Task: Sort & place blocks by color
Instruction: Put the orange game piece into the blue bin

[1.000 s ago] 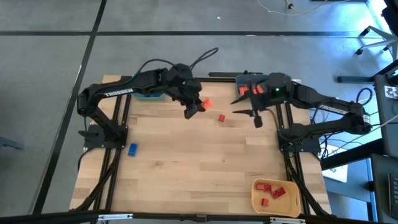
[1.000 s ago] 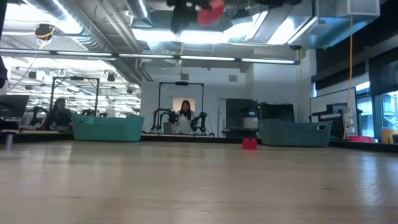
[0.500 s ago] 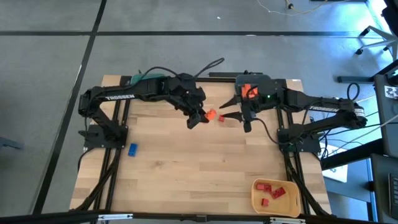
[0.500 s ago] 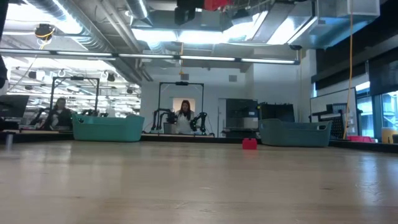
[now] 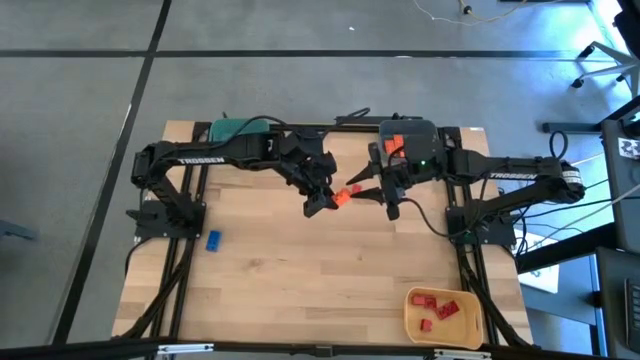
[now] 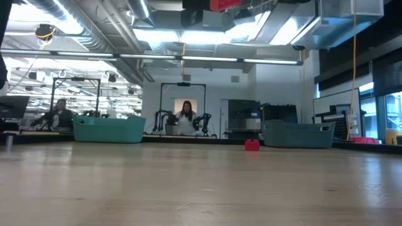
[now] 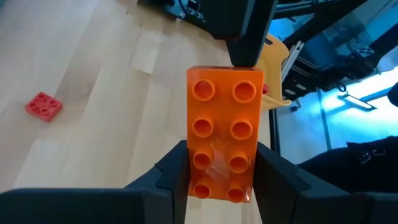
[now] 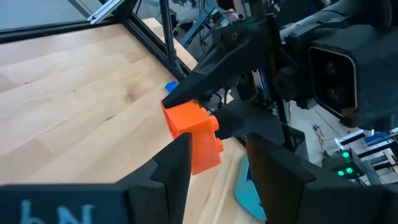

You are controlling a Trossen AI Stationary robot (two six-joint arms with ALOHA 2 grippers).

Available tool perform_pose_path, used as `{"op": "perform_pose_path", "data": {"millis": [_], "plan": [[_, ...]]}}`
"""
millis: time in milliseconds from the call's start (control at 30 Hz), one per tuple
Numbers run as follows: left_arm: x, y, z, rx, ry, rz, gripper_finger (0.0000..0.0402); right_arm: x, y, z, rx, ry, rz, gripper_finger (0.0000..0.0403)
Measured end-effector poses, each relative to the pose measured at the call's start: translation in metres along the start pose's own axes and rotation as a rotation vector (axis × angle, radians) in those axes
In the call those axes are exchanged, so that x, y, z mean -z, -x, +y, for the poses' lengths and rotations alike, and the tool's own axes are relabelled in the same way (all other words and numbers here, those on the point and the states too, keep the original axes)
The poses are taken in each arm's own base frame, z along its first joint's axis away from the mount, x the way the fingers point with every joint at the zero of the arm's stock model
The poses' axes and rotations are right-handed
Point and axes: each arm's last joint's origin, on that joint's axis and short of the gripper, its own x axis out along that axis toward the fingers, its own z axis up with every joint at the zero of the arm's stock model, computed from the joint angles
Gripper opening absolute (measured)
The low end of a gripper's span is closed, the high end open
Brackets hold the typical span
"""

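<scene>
Holding the orange block (image 7: 220, 134) in my left gripper (image 5: 322, 197), its jaws gripping it, I am bringing the right gripper (image 5: 372, 183), jaws apart, around it above the counter (image 5: 300, 270); a mistimed release risks dropping it.

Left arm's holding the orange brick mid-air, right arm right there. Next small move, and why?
Probably bring the right gripper around the orange brick. The left gripper grips one end above the table, and the right fingers are only just at the free end, open.
</scene>
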Motion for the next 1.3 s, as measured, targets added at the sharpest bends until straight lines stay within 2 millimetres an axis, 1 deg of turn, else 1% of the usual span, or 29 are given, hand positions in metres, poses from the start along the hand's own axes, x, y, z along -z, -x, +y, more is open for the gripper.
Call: {"op": "perform_pose_path", "data": {"millis": [400, 800, 1067, 1167, 1300], "plan": [[-0.001, 0.001, 0.000, 0.018, -0.002, -0.003, 0.0126, -0.005, -0.002, 0.006, -0.036, 0.003, -0.020, 0.0158], [0.000, 0.000, -0.001, 0.021, -0.002, 0.004, 0.0126, -0.005, -0.001, 0.006, -0.033, 0.003, -0.019, 0.0158], [0.002, -0.002, -0.009, 0.044, -0.019, 0.003, 0.0126, -0.005, -0.003, 0.005, -0.030, 0.007, -0.021, 0.0158], [0.000, -0.003, -0.013, 0.066, -0.035, -0.017, 0.0126, -0.004, -0.006, 0.006, -0.036, 0.005, -0.019, 0.0158], [0.000, -0.003, -0.014, 0.083, -0.037, -0.016, 0.0126, -0.003, -0.010, 0.006, -0.053, 0.005, -0.035, 0.0158]]}}
